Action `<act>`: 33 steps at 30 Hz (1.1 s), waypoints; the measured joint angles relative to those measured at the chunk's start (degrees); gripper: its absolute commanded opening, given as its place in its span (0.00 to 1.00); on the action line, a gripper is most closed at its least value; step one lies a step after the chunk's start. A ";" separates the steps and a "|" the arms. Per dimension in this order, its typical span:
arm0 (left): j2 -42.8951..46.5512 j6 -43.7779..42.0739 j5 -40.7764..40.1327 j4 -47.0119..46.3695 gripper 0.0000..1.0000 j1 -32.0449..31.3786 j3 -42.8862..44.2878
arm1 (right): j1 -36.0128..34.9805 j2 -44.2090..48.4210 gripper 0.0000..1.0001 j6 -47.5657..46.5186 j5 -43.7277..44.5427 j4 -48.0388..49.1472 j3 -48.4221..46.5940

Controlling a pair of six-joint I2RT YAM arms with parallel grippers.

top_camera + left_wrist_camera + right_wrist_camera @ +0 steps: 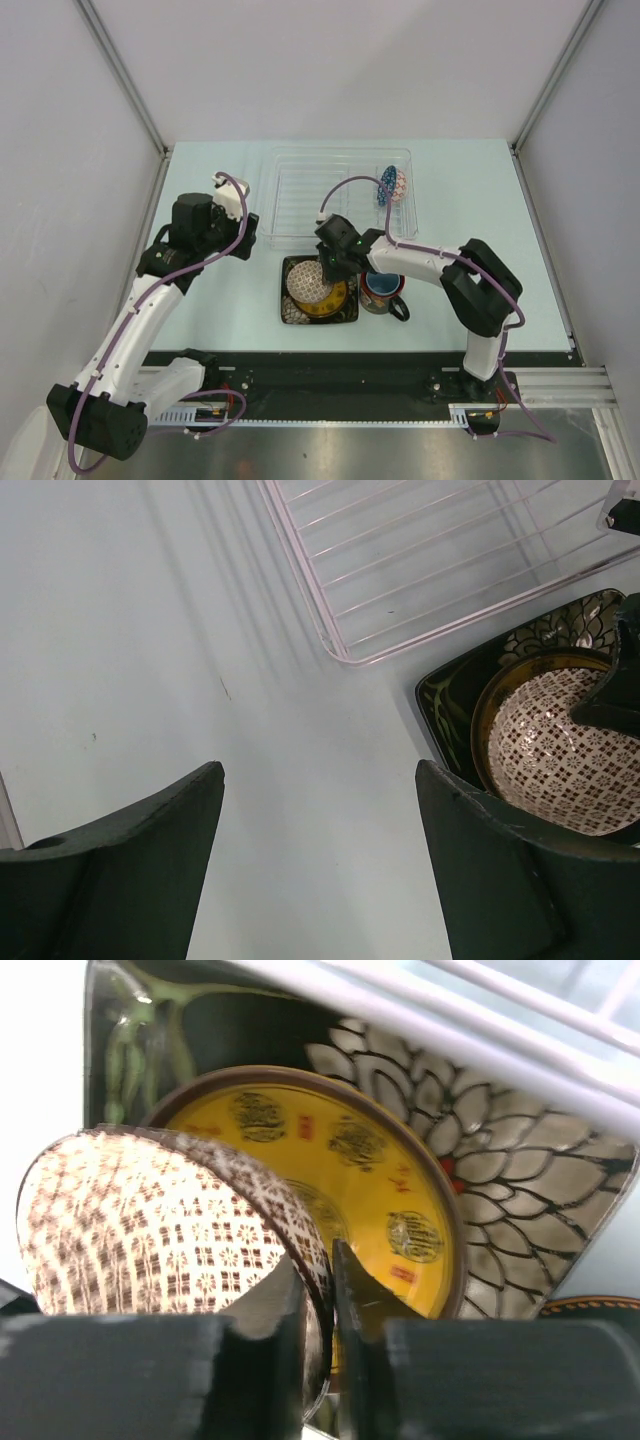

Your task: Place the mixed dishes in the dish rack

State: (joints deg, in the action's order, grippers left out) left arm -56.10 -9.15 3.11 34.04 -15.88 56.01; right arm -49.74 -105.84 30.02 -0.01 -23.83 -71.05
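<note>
Just on the near side of the dish rack (300, 195), my right fingers (328, 266) grip the rim of the brown-patterned bowl (305, 285) sitting on the yellow plate (338, 297).

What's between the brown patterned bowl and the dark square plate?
The yellow plate, under the bowl and on the square plate; right wrist view shows it.

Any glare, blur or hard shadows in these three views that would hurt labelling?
Top external: evenly lit, sharp, only soft shadows. Left wrist: left fingers dark and soft, dish rack casts faint streaks on the table. Right wrist: right fingers blurred against the brown-patterned bowl, glare on the dark square plate.
</note>
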 measured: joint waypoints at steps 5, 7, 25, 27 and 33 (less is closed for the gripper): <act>0.02 0.00 0.00 -0.02 0.83 0.00 0.00 | -0.28 0.39 0.00 -0.26 1.25 0.72 0.00; 0.02 0.00 0.00 -0.02 0.82 0.00 0.00 | -0.37 1.11 0.00 -0.87 2.27 0.07 0.02; 0.02 0.04 0.07 -0.02 0.82 0.00 0.00 | -0.24 11.54 0.00 -19.67 48.28 -19.15 -24.87; 0.02 0.04 0.07 -0.02 0.82 0.00 0.00 | 0.44 7.85 0.00 -22.16 56.83 -19.43 -26.34; 0.35 0.00 0.04 -0.02 0.82 0.00 -0.02 | 3.91 -2.99 0.00 -25.83 66.18 -23.17 -26.25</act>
State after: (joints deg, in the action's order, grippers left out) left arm -55.75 -9.15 3.16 34.02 -15.88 55.99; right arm -45.82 -108.84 4.19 66.17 -47.00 -97.30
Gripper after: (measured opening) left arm 0.823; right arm 0.109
